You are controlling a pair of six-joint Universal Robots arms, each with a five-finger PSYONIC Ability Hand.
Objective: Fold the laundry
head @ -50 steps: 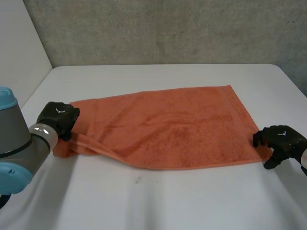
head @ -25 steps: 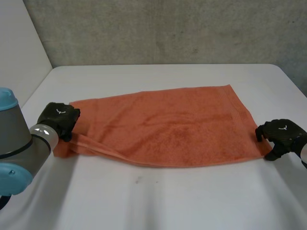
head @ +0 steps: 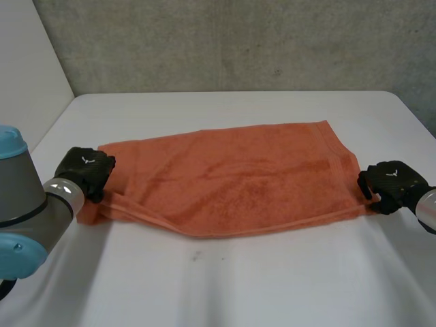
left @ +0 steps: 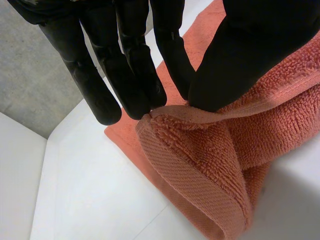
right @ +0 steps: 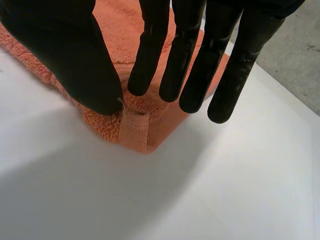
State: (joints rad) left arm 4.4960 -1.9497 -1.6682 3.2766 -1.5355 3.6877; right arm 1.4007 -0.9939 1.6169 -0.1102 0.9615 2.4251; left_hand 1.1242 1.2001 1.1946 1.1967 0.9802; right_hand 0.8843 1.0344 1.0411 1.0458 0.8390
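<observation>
- Head view: an orange terry towel [head: 231,180] lies spread across the middle of the smooth white desk [head: 225,286]. It is roughly rectangular, with a nubby pile and a flat woven hem along its edges.
- The left hand [head: 85,172] sits at the towel's near left corner, where the cloth is folded over on itself. The right hand [head: 390,182] sits at the near right corner. The near hem runs as a thin raised line between the 2 hands.
- Left wrist view: the left hand [left: 135,60] has almost straight fingers [left: 165,65], and its thumb [left: 250,55] closes toward them. We see the hemmed edge of the towel [left: 210,160] pinched between thumb and fingertips. Below the pinch the thick looped cloth hangs in a rounded double fold onto the desk [left: 90,190].
- Right wrist view: the right hand [right: 190,50] has straight fingers [right: 150,60] held close together, their tips over the cloth. Its thumb [right: 65,55] comes down on the bunched corner of the towel [right: 102,125], so the corner is nipped between thumb and fingers. A short tab of ribbed hem sticks out just under the thumb tip, resting on the desk [right: 200,190].
</observation>
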